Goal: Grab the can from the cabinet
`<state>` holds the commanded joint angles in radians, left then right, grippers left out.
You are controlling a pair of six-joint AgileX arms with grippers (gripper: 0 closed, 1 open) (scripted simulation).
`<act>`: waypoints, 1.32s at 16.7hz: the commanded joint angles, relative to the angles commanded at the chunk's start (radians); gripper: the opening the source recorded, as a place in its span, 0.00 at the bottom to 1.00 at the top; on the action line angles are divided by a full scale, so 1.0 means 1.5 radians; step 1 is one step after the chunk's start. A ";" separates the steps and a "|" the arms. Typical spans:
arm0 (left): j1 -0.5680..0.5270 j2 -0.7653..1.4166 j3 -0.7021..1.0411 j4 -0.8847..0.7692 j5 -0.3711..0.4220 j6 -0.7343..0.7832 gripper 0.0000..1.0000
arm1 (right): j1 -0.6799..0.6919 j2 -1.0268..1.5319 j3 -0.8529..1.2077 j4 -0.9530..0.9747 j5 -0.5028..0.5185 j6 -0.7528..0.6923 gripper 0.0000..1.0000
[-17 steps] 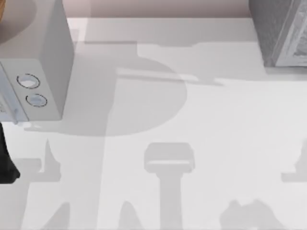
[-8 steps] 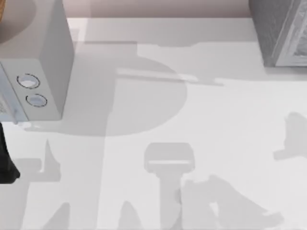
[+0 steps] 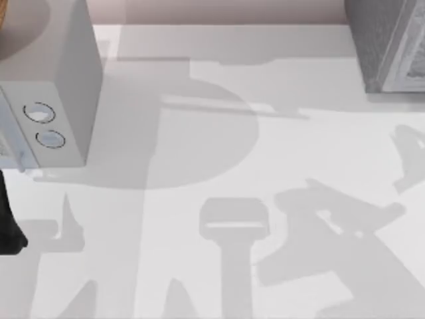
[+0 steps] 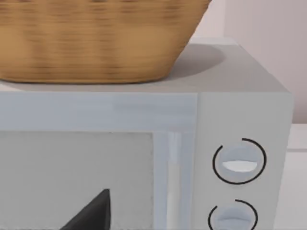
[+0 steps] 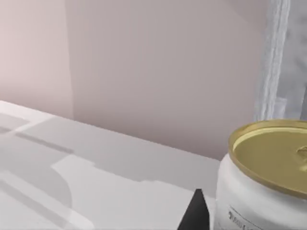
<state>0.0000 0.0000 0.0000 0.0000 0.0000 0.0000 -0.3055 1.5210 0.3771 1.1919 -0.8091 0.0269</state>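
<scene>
One can [image 5: 268,177] (gold lid, white body) stands upright beside one cabinet [image 3: 388,43] — both pincers' states cannot be told.

The middle of my table [image 3: 279,153] lies bare between the dialled box [image 3: 66,80] at the left edge and the cabinet [image 3: 385,46] at the far right corner. A basket [image 4: 96,43] sits on the box's top. A can [image 5: 264,182] stands near the cabinet's front edge.

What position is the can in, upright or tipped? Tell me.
Upright. In the right wrist view the can has its gold lid facing up above its white body, close beside the cabinet. Whether a gripper holds it cannot be told.
</scene>
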 joint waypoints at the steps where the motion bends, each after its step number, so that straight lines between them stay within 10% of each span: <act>1: 0.000 0.000 0.000 0.000 0.000 0.000 1.00 | -0.014 0.069 0.017 0.052 -0.034 0.001 0.00; 10: 0.000 0.000 0.000 0.000 0.000 0.000 1.00 | -0.093 0.485 0.115 0.361 -0.243 0.006 0.00; 22: 0.000 0.000 0.000 0.000 0.000 0.000 1.00 | -0.057 0.525 0.142 0.368 -0.215 0.004 0.00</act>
<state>0.0000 0.0000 0.0000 0.0000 0.0000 0.0000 -0.3914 2.3078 0.5902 1.7435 -1.1316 0.0321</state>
